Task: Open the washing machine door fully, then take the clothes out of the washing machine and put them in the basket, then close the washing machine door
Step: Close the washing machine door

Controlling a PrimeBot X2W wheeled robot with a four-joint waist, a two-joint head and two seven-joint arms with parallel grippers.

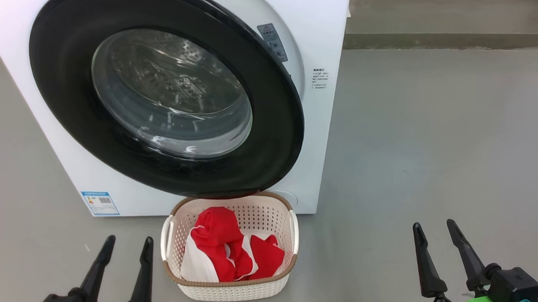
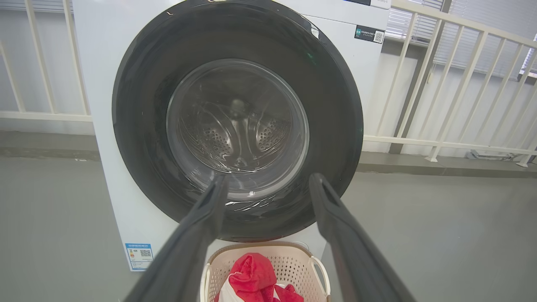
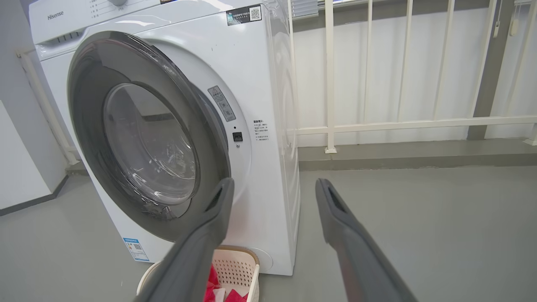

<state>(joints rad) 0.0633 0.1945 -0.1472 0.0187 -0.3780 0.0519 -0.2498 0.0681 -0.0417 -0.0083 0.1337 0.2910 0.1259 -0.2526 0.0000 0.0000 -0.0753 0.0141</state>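
Both long dark-fingered grippers nearest me: left gripper [image 1: 129, 239] and right gripper [image 1: 434, 223] spread wide, holding nothing. I see the big white front-loading washing machine [image 1: 324, 126] behind, its round black-framed glass door [image 1: 274, 124] slightly ajar. The cream perforated plastic basket [image 1: 248, 211] sits just in front, with the red-and-white fabric clothes [image 1: 218, 228] inside.
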